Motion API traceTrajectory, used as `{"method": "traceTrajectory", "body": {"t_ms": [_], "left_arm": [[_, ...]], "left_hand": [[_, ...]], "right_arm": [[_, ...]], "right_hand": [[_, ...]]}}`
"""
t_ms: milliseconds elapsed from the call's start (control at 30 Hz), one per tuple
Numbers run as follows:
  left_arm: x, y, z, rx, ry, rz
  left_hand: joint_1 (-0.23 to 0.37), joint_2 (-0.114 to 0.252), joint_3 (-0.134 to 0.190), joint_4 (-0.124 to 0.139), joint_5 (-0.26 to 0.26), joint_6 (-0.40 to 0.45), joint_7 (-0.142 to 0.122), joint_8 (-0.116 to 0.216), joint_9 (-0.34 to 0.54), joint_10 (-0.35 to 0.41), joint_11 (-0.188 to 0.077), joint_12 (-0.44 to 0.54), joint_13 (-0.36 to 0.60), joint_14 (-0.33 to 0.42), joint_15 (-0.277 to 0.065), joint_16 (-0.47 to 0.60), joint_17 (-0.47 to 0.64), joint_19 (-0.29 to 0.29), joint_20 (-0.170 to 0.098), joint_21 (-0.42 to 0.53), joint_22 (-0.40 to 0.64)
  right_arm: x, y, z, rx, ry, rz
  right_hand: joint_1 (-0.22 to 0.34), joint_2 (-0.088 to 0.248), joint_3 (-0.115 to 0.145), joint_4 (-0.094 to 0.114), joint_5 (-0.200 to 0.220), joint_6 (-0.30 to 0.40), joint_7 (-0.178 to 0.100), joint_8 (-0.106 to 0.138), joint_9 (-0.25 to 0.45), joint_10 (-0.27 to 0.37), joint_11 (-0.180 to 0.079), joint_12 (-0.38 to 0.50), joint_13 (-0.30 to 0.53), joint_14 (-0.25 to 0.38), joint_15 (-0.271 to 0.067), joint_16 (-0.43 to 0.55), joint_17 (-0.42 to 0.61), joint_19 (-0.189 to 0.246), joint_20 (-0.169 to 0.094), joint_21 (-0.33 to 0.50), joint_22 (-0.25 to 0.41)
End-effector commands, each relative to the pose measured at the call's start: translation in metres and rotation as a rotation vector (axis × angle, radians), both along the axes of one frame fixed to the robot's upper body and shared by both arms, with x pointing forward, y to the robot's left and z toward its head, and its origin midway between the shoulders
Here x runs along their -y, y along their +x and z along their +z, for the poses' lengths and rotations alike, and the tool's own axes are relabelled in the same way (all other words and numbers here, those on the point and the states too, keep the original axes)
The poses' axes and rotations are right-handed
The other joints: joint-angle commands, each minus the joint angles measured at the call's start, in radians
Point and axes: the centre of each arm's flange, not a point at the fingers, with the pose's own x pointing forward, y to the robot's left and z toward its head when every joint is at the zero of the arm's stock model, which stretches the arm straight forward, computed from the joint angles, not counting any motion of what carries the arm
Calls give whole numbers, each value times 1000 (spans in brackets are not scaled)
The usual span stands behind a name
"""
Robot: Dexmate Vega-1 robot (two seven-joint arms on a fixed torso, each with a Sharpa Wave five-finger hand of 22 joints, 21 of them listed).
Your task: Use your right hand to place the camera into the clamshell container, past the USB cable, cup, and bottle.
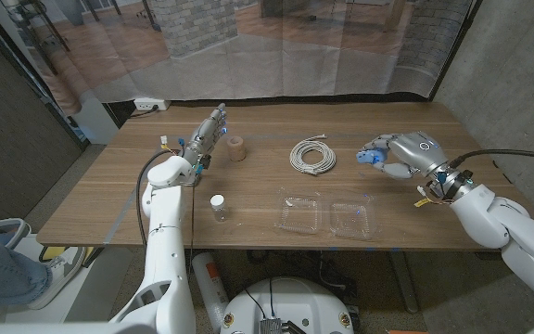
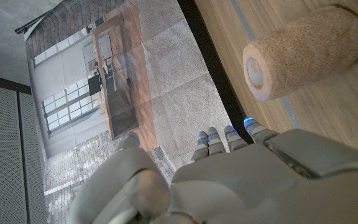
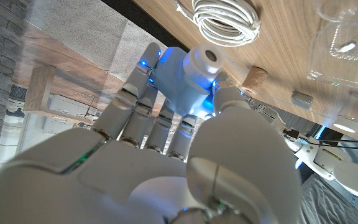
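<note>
Camera (image 1: 371,156): in the head view, a small blue object gripped by the right hand (image 1: 404,155), held beyond the clamshell container (image 1: 328,215) and just beside the USB cable (image 1: 312,155). The left hand (image 1: 204,139), fingers extended, holds nothing near the cup (image 1: 236,147); the bottle (image 1: 218,207) stands left of the container.

Right wrist view: fingers (image 3: 143,102) wrap the camera body (image 3: 185,78). It appears light, rigid and smooth; grip the body, not the protruding lens.
</note>
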Motion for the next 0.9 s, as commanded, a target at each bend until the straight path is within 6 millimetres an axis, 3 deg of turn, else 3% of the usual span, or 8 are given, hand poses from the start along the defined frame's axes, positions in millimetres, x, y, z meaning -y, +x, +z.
{"method": "traceTrajectory", "body": {"t_ms": [33, 900], "left_arm": [[-3, -2, 2, 2, 3, 5], [-2, -2, 4, 6, 2, 5]], "left_hand": [[10, 2, -4, 1, -3, 8, 1, 3, 5, -2, 1, 3, 5, -1, 1, 3, 5, -1, 1, 8, 2], [13, 4, -9, 1, -5, 13, 3, 5, 5, -3, 0, 2, 5, -1, 2, 3, 5, -1, 1, 8, 2]], "right_arm": [[-4, -7, -6, -10, -20, 36], [-14, -24, -20, -14, -88, 88]], "right_hand": [[64, 64, -2, 3, 7, 54, -19, 8, 30, 37, -34, 5, 10, 11, -111, 1, 3, -8, -8, 8, 2], [70, 63, -2, 2, 7, 67, -20, 11, 31, 42, -36, 4, 16, 15, -116, -5, 8, -13, -10, 21, 6]]}}
